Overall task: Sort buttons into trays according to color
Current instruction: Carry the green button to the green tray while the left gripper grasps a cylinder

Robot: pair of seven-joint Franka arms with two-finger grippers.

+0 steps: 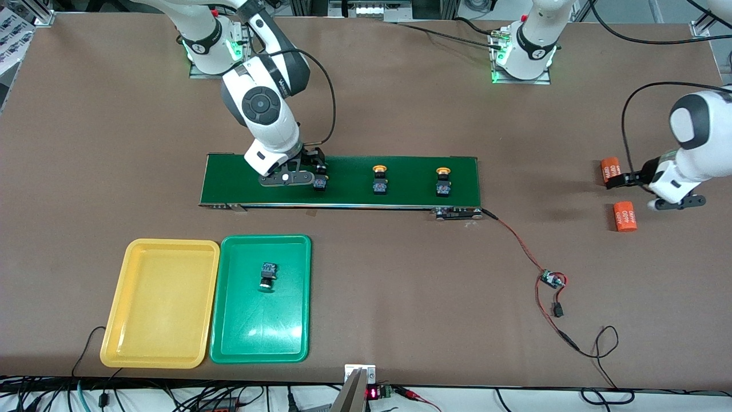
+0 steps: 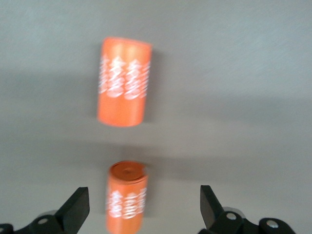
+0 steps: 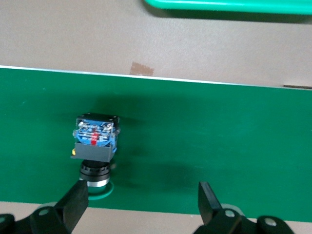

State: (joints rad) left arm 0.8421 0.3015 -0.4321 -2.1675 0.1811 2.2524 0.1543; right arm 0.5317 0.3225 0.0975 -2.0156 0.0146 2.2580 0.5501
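The right gripper (image 3: 141, 197) has its jaws wide apart and holds nothing. It hangs low over the conveyor belt (image 1: 400, 183), at the belt's end toward the right arm. In the right wrist view, a green-capped button (image 3: 95, 146) lies on its side at the lower left of the frame, close to one finger (image 3: 73, 202) and off the middle of the gap.

I judge this button light and stiff: a hard plastic block with a round cap. The cap is smooth and can roll, so the flat sides of the black body seem the better place to take hold. The gripper probably must first shift so that the body sits centred between the fingers.

In the front view, two yellow-capped buttons (image 1: 379, 178) (image 1: 442, 181) stand on the belt in the middle of the frame. One more button (image 1: 268, 274) already lies in the green tray (image 1: 260, 337) at the lower left. The yellow tray (image 1: 160, 343) lies just beside the green one.

The left gripper (image 2: 141, 207) is moving at the right edge of the front view with its jaws also apart, over two orange cylinders (image 2: 124, 82) (image 2: 126, 196) on the table (image 1: 400, 286).
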